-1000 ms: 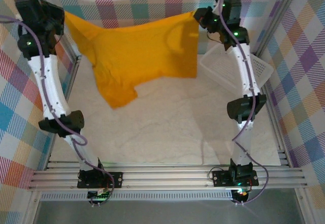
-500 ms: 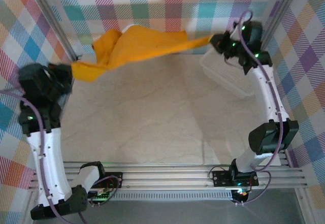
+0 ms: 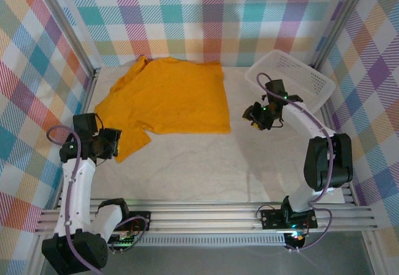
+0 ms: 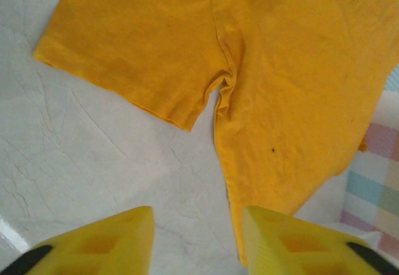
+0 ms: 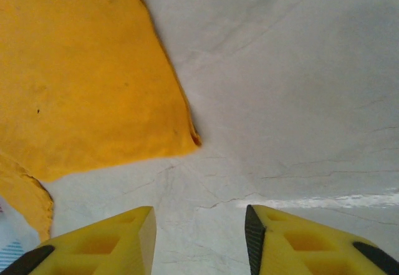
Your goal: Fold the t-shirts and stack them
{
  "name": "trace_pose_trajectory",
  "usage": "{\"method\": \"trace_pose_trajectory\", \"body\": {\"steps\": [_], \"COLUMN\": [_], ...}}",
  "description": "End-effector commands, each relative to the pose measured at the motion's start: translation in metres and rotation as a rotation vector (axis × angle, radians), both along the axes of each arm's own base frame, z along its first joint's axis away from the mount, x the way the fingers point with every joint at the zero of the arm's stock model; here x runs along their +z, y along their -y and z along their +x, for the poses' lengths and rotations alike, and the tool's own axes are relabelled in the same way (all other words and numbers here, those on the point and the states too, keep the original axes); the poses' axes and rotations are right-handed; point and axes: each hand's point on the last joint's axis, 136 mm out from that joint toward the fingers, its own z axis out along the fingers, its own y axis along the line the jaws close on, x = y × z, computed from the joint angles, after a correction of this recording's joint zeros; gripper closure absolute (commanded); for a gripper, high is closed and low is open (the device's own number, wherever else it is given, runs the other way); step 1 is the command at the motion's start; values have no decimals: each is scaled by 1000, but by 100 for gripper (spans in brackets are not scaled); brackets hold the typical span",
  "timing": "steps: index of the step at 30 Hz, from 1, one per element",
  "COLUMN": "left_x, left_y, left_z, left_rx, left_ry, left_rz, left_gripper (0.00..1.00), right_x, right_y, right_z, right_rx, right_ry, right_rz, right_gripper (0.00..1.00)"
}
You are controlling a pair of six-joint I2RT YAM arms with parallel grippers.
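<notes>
Since half a second ago the t-shirt (image 3: pixel 168 97) drops from mid-air and lies spread on the bench (image 3: pixel 206 163), upper middle of the frame. The left gripper (image 4: pixel 194 228) and right gripper (image 5: pixel 199 228) have jaws wide and empty. Spreading looks done; folding and stacking remain.

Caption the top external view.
Mustard-orange t-shirt lies spread on the table, flanked by left gripper and right gripper; white mesh basket far right.
</notes>
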Motion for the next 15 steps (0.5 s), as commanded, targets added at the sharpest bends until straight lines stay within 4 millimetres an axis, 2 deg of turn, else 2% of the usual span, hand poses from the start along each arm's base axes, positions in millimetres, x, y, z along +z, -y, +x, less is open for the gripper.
{"method": "trace_pose_trajectory", "body": {"steps": [1,5,6,9,12,15], "left_x": [-9,-41,-50,-72,-98,-126], "left_y": [-7,-16,-18,-28,-35,-30], "left_z": [27,50,59,79,93,96], "left_rx": [-30,-29,-41,-81,-128,-163], "left_ry": [0,-103,-118,-185,-259,-318], "left_rz": [54,81,91,146,171,134], "left_gripper": [66,74,75,74,73,73], "right_x": [4,-16,-17,-39,-66,-95], "right_y": [-30,-74,-85,-111,-121,-111], "right_z": [22,46,50,55,50,38], "right_rx": [109,201,224,269,284,274], "right_ry": [79,59,61,16,-57,-166], "right_rz": [-38,-52,-56,-73,-88,-145], "right_gripper": [62,70,71,73,73,72]}}
